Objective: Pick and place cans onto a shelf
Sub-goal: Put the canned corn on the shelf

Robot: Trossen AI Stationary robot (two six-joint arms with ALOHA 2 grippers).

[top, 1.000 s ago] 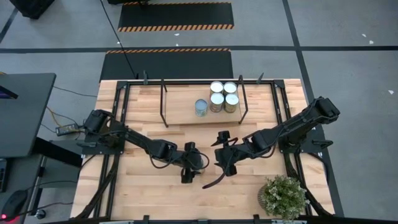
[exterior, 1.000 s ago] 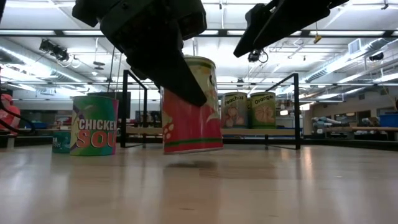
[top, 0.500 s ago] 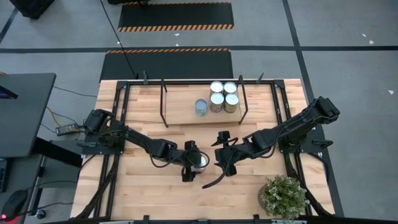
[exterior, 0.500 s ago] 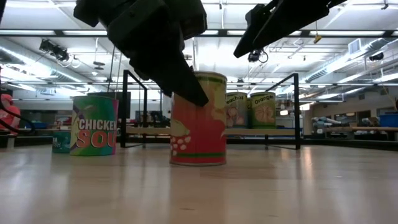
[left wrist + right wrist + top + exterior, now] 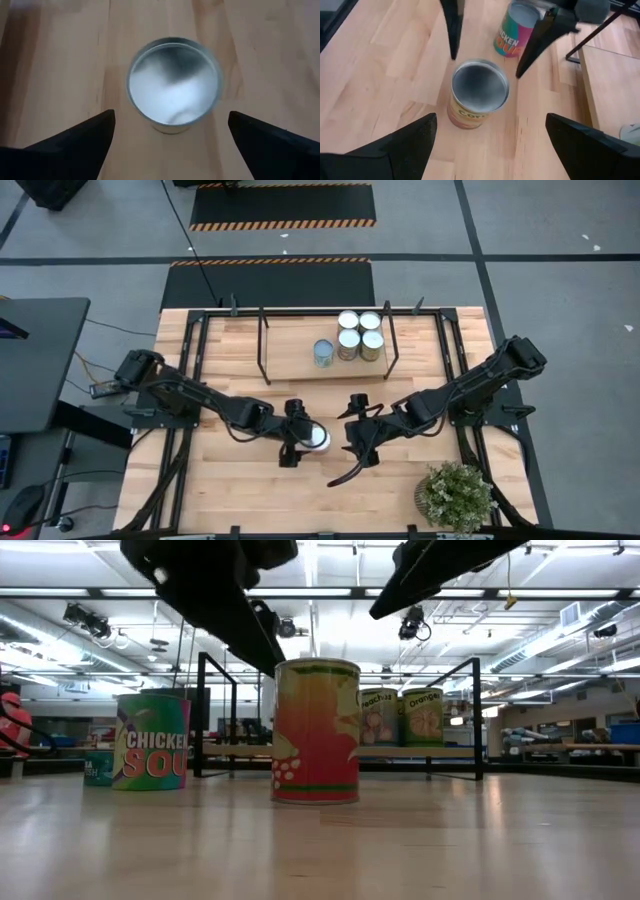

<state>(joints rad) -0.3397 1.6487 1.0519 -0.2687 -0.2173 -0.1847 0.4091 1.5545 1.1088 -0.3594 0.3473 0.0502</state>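
A can with a red, yellow and green label stands upright on its base on the wooden table, its silver top facing up. My left gripper is open just to the can's left and above it, its fingers apart and clear of the can. My right gripper hangs open on the can's right side, touching nothing. The shelf at the far middle carries several cans. A "Chicken Soup" can and a small teal can stand on the table.
A potted plant sits at the near right corner. The black rod frame of the shelf rises behind the cans. Bare wood lies along the near edge in front of the can.
My left gripper has set the can down, opened and let go. The can, first tilted and just off the wood, now stands upright on the table. The gripper has then risen and drawn back toward the table's left.
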